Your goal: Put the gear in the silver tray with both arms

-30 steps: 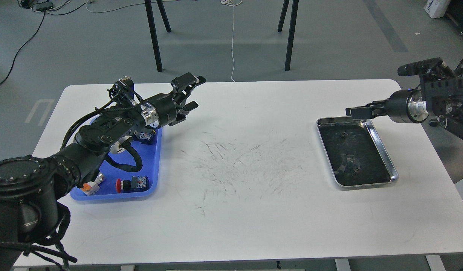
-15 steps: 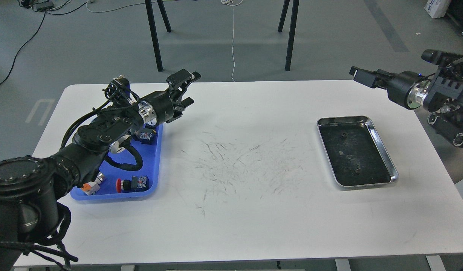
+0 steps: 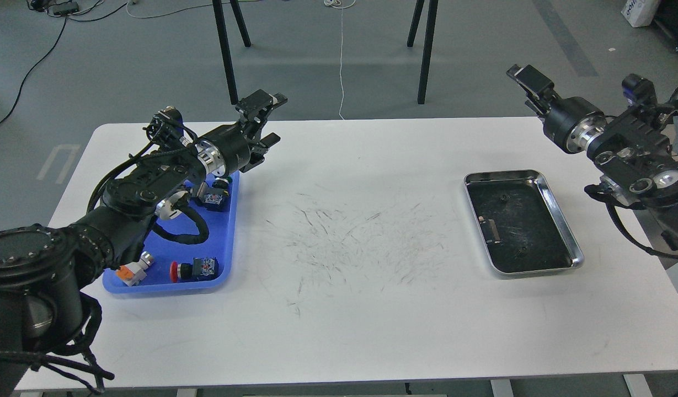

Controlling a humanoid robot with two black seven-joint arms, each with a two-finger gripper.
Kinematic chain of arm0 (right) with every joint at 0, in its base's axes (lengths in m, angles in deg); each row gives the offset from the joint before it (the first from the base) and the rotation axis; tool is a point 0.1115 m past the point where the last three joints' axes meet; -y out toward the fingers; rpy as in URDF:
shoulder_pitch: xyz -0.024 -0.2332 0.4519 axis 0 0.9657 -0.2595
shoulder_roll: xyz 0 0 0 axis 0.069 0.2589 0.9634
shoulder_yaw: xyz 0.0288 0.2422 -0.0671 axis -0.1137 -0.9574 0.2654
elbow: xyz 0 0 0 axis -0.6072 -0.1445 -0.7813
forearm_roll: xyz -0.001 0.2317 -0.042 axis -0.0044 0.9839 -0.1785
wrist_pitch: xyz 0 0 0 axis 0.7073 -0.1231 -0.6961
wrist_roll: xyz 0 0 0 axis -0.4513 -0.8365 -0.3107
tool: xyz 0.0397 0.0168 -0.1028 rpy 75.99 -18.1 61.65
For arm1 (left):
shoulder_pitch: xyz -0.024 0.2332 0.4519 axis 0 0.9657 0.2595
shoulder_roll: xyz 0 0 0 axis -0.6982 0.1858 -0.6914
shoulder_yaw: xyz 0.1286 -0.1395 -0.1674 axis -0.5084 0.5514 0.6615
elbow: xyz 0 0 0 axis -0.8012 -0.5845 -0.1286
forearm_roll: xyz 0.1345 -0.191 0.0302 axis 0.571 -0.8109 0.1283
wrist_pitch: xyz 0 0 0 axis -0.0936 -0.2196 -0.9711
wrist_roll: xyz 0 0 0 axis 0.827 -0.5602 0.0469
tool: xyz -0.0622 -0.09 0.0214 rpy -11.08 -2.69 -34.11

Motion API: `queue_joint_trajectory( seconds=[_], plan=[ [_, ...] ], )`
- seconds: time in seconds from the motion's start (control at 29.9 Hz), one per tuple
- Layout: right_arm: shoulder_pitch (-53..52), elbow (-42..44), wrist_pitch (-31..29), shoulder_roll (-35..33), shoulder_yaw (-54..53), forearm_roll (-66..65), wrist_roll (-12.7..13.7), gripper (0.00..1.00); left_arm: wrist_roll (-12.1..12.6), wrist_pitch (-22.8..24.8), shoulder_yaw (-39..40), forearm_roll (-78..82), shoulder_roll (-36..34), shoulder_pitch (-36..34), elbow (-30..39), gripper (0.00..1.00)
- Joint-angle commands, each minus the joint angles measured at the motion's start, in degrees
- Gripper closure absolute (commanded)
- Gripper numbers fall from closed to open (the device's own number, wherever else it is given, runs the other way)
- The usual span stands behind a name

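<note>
Both tools are hovering empty: left tool (image 3: 266,122) spread apart beyond the blue tray's far right corner, right tool (image 3: 529,82) unreadable. Silver tray (image 3: 562,220) is sitting on the counter (image 3: 339,309); its tiny dark specks risk being misjudged as gears.

- Table (image 3: 344,309): tray (image 3: 228,242) with small parts at the left side; silver tray (image 3: 562,220) at the right side, well apart.
- Left arm (image 3: 151,193) above the left tray, left gripper (image 3: 264,121) near the table's far edge.
- Right gripper (image 3: 529,82) behind the silver tray, beyond the far right corner.
</note>
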Motion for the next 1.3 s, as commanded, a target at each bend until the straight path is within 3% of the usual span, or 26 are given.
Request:
queue_joint_trajectory(
  seconds=[0.0, 0.47, 0.87, 1.27],
  plan=[
    [0.56, -0.09, -0.79, 0.33, -1.25, 6.59, 0.0, 0.02, 0.0, 0.09, 2.31, -1.02, -0.67, 0.05, -0.07, 0.0],
    [1.97, -1.5, -5.35, 2.44, -8.53, 30.77, 0.0, 0.02, 0.0, -0.08, 9.0, -3.74, -2.26, 0.76, -0.16, 0.0],
    [6.01, -7.02, -8.0, 5.08, -25.42, 34.38, 0.0, 0.02, 0.0, 0.01, 14.35, -9.19, -1.47, 1.72, -0.16, 0.0],
    [9.44, -7.21, -7.29, 8.15, -25.69, 33.86, 0.0, 0.02, 0.0, -1.84, 19.02, -10.16, 0.2, 3.57, -0.16, 0.0]
  ],
)
